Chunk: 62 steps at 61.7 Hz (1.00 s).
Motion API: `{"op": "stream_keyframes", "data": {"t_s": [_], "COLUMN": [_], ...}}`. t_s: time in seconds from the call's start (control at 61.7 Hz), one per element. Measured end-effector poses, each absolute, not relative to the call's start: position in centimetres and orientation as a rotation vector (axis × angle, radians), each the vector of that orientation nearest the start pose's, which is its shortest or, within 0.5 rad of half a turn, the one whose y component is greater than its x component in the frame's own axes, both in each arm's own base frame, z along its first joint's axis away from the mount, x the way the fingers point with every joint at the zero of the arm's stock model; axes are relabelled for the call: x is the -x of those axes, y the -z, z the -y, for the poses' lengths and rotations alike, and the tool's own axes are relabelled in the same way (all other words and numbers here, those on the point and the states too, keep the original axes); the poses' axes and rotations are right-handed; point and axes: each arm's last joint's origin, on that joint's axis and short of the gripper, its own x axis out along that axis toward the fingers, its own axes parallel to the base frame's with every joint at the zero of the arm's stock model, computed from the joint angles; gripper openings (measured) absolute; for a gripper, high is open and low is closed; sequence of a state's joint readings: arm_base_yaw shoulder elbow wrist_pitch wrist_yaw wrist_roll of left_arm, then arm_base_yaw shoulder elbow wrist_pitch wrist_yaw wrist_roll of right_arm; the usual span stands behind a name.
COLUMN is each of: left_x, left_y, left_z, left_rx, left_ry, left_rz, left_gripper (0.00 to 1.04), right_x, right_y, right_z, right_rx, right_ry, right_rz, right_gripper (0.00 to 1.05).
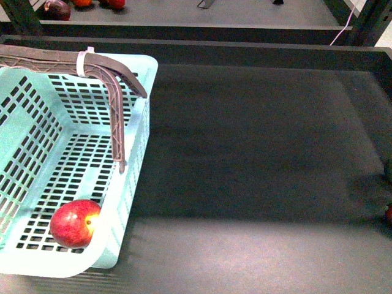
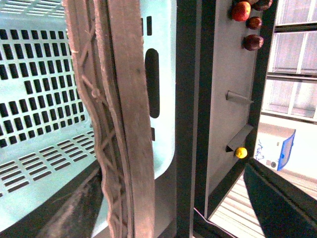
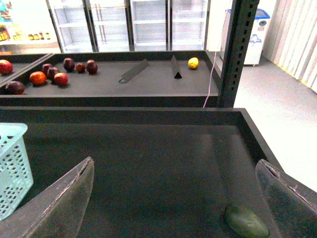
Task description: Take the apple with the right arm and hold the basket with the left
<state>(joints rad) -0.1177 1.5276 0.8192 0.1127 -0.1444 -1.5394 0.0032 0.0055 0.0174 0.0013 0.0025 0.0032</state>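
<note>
The basket (image 1: 138, 110) sits at the left edge of the dark tray (image 1: 257, 159), against its back wall, with its near corner reaching toward the tray's front edge. The apple (image 1: 75, 223) lies inside the basket on the slotted floor, in the near right corner, close to the right wall, yellowish patch facing right. The two brown handles (image 1: 116, 116) are raised and bound together by a white zip tie (image 1: 81, 62) near the top of their arc; one end drops down along the basket's right wall. In the left wrist view the handles (image 2: 119, 124) fill the centre of the picture at very close range, with the basket (image 2: 39, 99) behind them; the left gripper's fingers show there spread apart on either side of the handles, so it is not clamped on them. In the right wrist view the right gripper (image 3: 178, 203) is spread wide with nothing between its fingers (image 3: 64, 203), above the bare tray (image 3: 148, 158) toward its right side, well apart from the basket (image 3: 12, 163). A green object (image 3: 246, 221) lies on the tray near its right wall, close to one finger. On the shelf (image 3: 124, 84) behind the tray lie several dark fruits (image 3: 54, 74) at its left end and a yellow fruit (image 3: 193, 63) toward its right end.
</note>
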Motion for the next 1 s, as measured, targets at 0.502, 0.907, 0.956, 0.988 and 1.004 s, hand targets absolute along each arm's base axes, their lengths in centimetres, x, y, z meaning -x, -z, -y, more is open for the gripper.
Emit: {"op": "stream_keyframes", "data": {"t_s": [0.502,0.907,0.956,0.988,1.004], "left_x": [-24.1,-17.8,-17.3,-17.1,-16.9], "left_y": [-20.9,-18.5,-18.3,-18.2,-18.1], "left_z": [2.4,0.1,0.1,0.1,0.1], "left_rx": [0.516,0.020,0.018,0.017,0.016], "left_ry": [-0.004,-0.002,0.003,0.005,0.004], "left_rz": [-0.051,-0.006,-0.008,-0.009,-0.009], "left_gripper": [0.58,0.03,0.03,0.03,0.03], "right_x": [-9.7,-9.7,-9.7,-9.7,-9.7], "right_y": [-16.9,-16.9,-16.9,-16.9,-16.9], "right_z": [0.0,0.0,0.0,0.0,0.0], "right_rx": [-0.003,-0.003,-0.003,-0.003,-0.003], "right_ry": [-0.001,-0.001,-0.001,-0.001,-0.001], "right_rz": [0.013,0.013,0.013,0.013,0.013], "right_gripper": [0.96,0.96,0.96,0.96,0.96]}}
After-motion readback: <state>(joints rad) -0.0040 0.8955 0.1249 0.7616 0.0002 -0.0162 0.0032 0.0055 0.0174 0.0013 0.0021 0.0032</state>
